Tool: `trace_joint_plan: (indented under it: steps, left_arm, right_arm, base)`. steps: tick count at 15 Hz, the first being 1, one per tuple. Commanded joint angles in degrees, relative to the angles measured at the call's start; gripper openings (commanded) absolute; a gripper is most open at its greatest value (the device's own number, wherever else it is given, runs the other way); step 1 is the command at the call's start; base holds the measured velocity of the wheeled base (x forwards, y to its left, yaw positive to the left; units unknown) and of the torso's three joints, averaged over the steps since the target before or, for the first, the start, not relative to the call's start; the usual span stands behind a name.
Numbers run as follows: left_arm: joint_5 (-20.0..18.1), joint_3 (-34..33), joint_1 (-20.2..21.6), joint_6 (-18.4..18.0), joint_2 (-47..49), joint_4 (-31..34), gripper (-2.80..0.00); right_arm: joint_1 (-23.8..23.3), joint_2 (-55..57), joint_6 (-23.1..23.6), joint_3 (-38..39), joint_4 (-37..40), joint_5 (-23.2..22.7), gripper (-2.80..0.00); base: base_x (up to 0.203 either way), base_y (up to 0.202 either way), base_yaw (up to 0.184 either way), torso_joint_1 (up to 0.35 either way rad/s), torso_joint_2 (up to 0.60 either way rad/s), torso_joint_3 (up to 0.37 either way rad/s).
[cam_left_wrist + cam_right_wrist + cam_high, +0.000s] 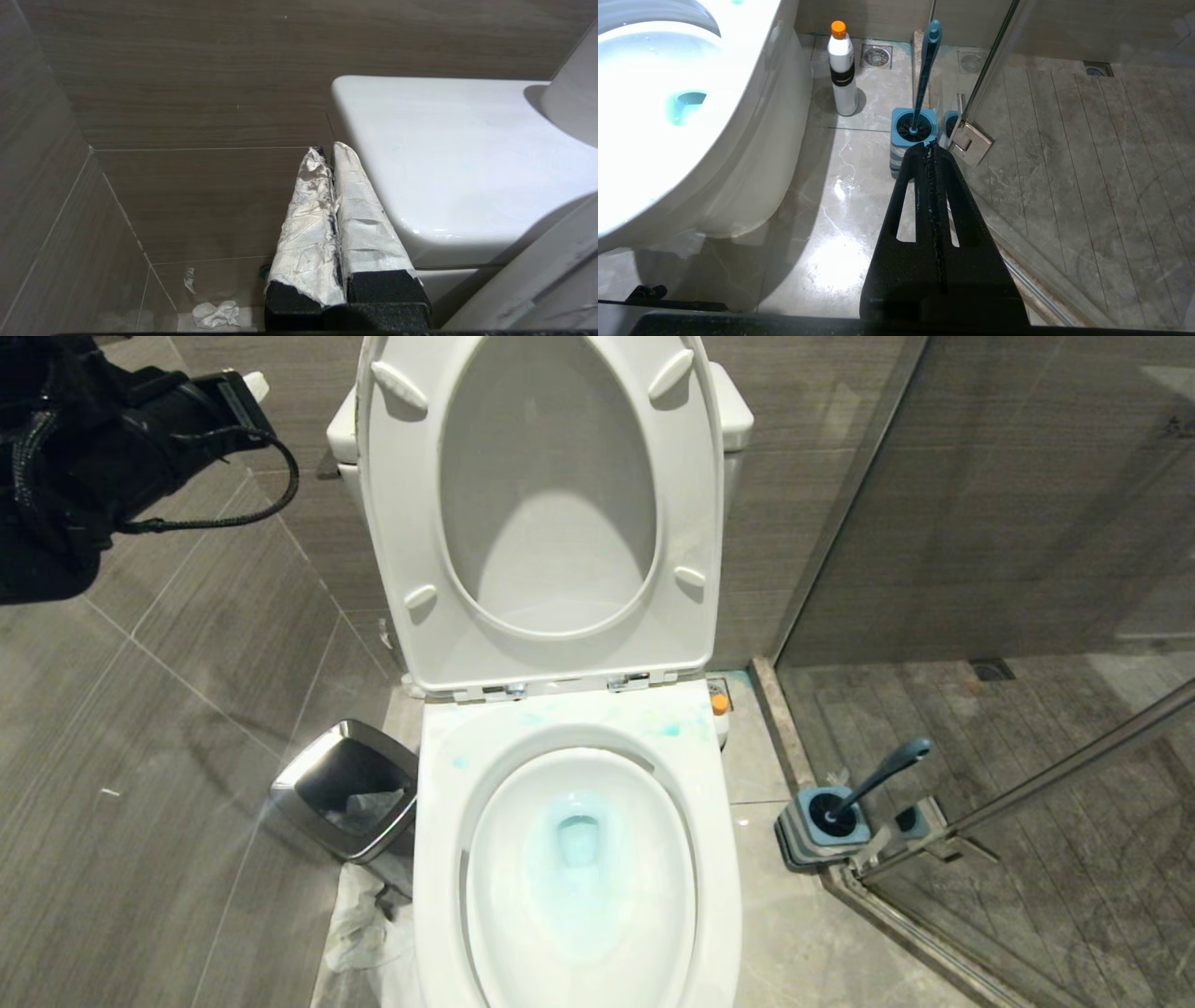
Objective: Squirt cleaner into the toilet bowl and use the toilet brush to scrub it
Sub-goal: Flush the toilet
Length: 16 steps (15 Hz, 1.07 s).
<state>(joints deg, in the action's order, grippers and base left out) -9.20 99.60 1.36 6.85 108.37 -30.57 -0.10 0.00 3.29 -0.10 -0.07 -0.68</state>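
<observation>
Hovering clenched and empty beside the cistern [448, 154], left gripper [334, 154], right gripper [931, 151] clenched, toilet brush [924, 74] just ahead, cleaner [843, 70] beyond.

Cleaner [843, 70], toilet brush [915, 112] on floor [859, 196]

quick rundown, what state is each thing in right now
toilet lid and seat: raised
toilet bowl: blue-tinted water, blue smears on rim
cleaner bottle: upright on floor, capped
toilet brush: standing in its holder
bin: open, bagged
left end effector: shut, empty, beside the tank
right end effector: shut, empty
</observation>
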Motion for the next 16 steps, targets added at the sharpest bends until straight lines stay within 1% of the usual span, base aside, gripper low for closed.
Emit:
trace_joint_plan:
  steps: [1, 3, 5, 8, 13, 16]
  left_arm:
    - [0.5, 1.4, -0.8, 0.0, 3.3, -0.8, -2.8]
    - [1.8, 4.9, -1.2, -0.1, 6.1, -1.2, -2.8]
    - [2.7, 7.0, -1.6, -0.2, 8.0, -1.7, -2.8]
    - [3.8, 7.4, -2.1, -0.2, 10.1, -3.9, -2.8]
    - [4.1, 9.1, -2.5, -0.5, 12.9, -3.9, -2.8]
    - [4.1, 9.4, -2.5, -2.2, 14.4, -3.7, -2.8]
  right_arm:
    - [0.0, 0.1, 0.1, 0.0, 0.0, 0.0, -2.8]
    - [0.0, 0.1, 0.1, 0.0, 0.0, 0.0, -2.8]
    - [0.0, 0.1, 0.1, 0.0, 0.0, 0.0, -2.8]
    - [0.0, 0.1, 0.1, 0.0, 0.0, 0.0, -2.8]
    - [0.0, 0.1, 0.1, 0.0, 0.0, 0.0, -2.8]
    - [0.0, 0.1, 0.1, 0.0, 0.0, 0.0, -2.8]
  base:
    - [0.0, 0.0, 0.0, 0.0, 0.0, 0.0]
    - [0.0, 0.0, 0.0, 0.0, 0.0, 0.0]
    - [0.0, 0.0, 0.0, 0.0, 0.0, 0.0]
    - [0.0, 0.0, 0.0, 0.0, 0.0, 0.0]
    - [0.0, 0.0, 0.0, 0.0, 0.0, 0.0]
    - [0.0, 0.0, 0.0, 0.0, 0.0, 0.0]
